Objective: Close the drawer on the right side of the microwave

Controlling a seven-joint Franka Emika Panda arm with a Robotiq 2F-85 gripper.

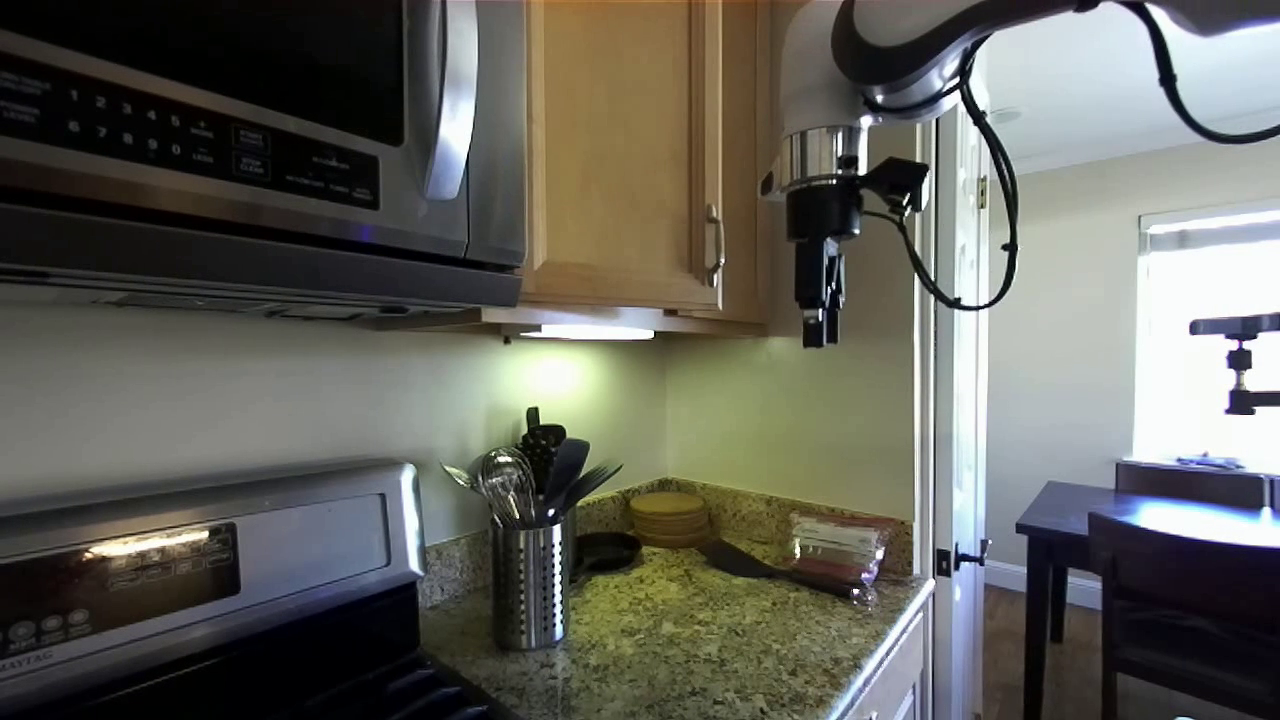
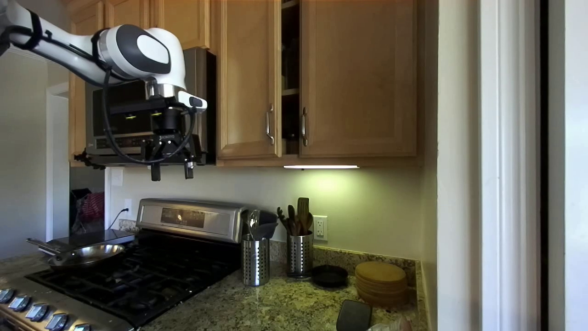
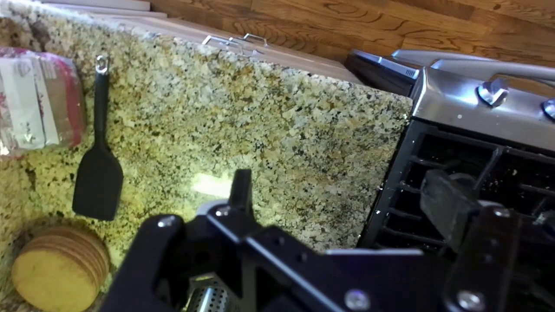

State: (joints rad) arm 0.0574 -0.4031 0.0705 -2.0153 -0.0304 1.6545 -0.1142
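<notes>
The door (image 2: 248, 82) is just right of the microwave (image 2: 126, 96) and hangs ajar: a dark slot with shelf edges shows between it and the next door (image 2: 358, 78). The claw (image 2: 172, 172) points down, its two fingers spread well apart, with nothing held between them. It is apart from the door, touching neither panel nor handle (image 1: 719, 245). Where it crosses the microwave's front in an exterior view, it shows left of the door; in an exterior view that has the microwave close up, it shows right of the handle. In both exterior views the fingertips show lower than the door's bottom edge.

In the wrist view, one finger shows against the bench (image 3: 269, 112), the other against the stove (image 3: 498, 125). A black spatula (image 3: 99, 186), a packet (image 3: 39, 102) and a stack of discs (image 3: 54, 277) lie on the bench.
</notes>
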